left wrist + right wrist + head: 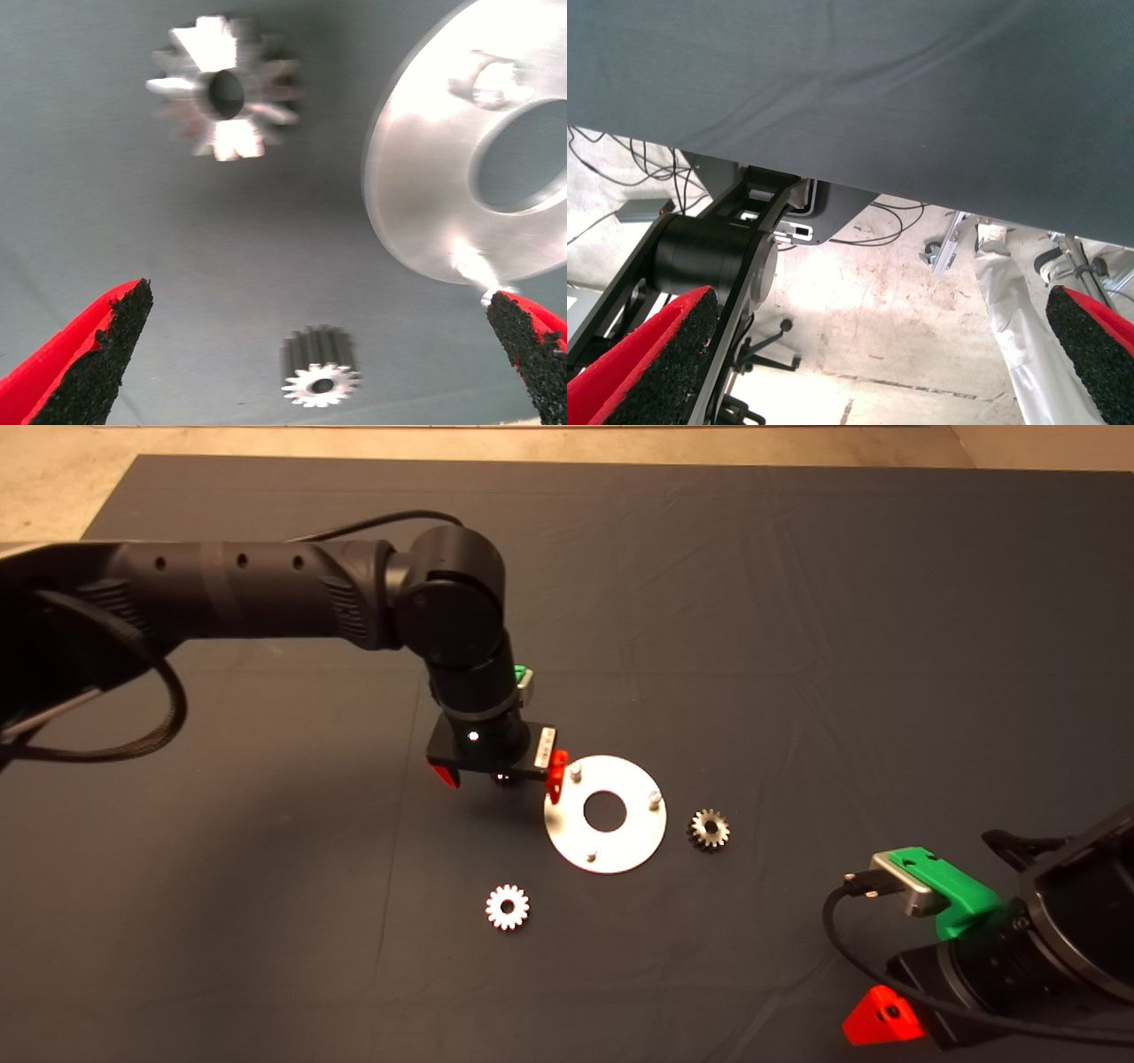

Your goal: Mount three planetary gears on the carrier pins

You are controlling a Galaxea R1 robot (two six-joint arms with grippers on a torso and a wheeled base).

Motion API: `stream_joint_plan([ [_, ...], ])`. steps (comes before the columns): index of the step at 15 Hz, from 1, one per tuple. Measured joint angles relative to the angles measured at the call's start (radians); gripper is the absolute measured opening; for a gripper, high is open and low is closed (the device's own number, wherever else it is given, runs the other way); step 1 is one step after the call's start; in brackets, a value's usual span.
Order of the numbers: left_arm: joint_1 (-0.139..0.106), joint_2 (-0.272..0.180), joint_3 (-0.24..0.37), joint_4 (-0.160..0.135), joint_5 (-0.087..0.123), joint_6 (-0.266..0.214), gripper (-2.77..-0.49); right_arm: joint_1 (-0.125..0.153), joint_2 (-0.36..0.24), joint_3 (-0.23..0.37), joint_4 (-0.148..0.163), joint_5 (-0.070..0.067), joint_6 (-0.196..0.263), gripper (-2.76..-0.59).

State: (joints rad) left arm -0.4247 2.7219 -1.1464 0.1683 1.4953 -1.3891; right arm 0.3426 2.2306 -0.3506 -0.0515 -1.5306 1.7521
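i'm hovering the left hand [505, 772], fingers apart, over a gear [226, 87] beside the disc [620, 846] with bare pins [576, 770]. small, hard and slick, i'm judging; pinching across its teeth looks best. right hand [886, 1017], spread, is waiting off the tabletop's edge.

We see a dark mat [797, 602] covering the table. Lying flat on it, just beside the left gripper [500, 779], is the round disc [633, 841]. One gear [508, 907] lies on the mat below that gripper, another gear [709, 829] beyond the disc's far side, and a third gear [321, 379] rests under its open fingers.
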Motion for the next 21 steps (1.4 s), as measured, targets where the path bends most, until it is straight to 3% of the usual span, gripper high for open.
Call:
stream_joint_plan([
  [8,0.0,0.005,-0.004,0.0,0.006,0.023,-0.51,0.0,-0.096,-0.013,0.0,-0.001,-0.058,-0.6],
  [16,0.0,0.008,-0.047,0.0,0.007,0.084,-0.51,0.0,-0.103,-0.083,0.0,-0.001,-0.137,-0.6],
  [21,0.0,0.018,-0.074,0.0,0.007,0.087,-0.51,0.0,-0.103,-0.153,0.0,-0.001,-0.2,-0.6],
])
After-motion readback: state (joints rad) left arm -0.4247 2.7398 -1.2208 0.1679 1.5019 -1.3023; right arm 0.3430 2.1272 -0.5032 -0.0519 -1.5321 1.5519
